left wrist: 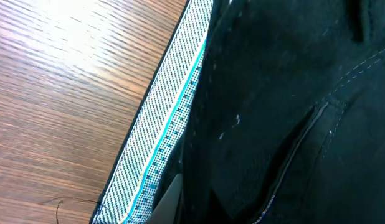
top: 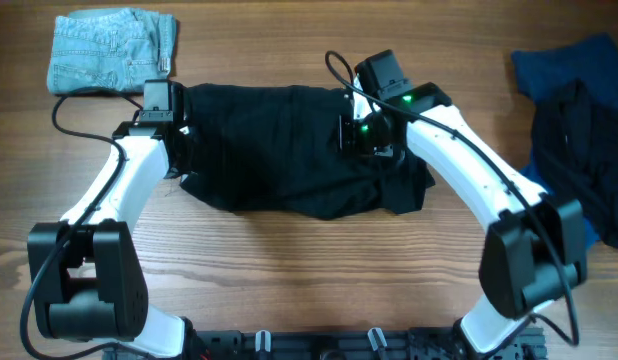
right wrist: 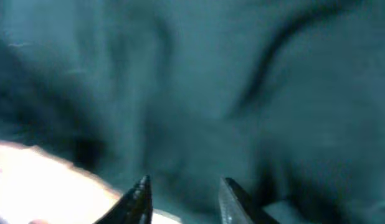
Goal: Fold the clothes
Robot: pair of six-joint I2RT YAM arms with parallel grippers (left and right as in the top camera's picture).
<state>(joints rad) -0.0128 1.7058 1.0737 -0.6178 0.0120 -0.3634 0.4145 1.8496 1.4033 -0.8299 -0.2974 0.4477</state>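
Wood-grain desk (top: 289,265) fills the overhead view, bare along its front edge where both arms are based. The likeliest trouble from here is a lopsided fold. The left tool (top: 179,128) is clenched on the left end of the black shorts (top: 279,150), with the checked, teal-striped waistband (left wrist: 167,118) running right past its camera. The right tool (top: 367,135) is less certain: its fingertips (right wrist: 140,198) stand a little apart over blurred dark cloth, and it cannot be told whether they have caught any of it. If that side pinches only one layer, or nothing, a lift would drag the shorts from one end and bunch them rather than crease them cleanly. A pull by the left side alone could also skew the garment across the desk. From the front edge, the left arm (top: 119,190) leans forward and inward to the shorts' left end. The right arm (top: 469,170) bows out toward the right edge, then bends back in and reaches down onto the cloth right of the middle. The shorts lie spread across mid-desk between the two. Beyond them, pale denim shorts (top: 109,50) lie folded at the far left corner, and dark blue and black garments (top: 579,120) are heaped against the right edge, well apart from either tool.
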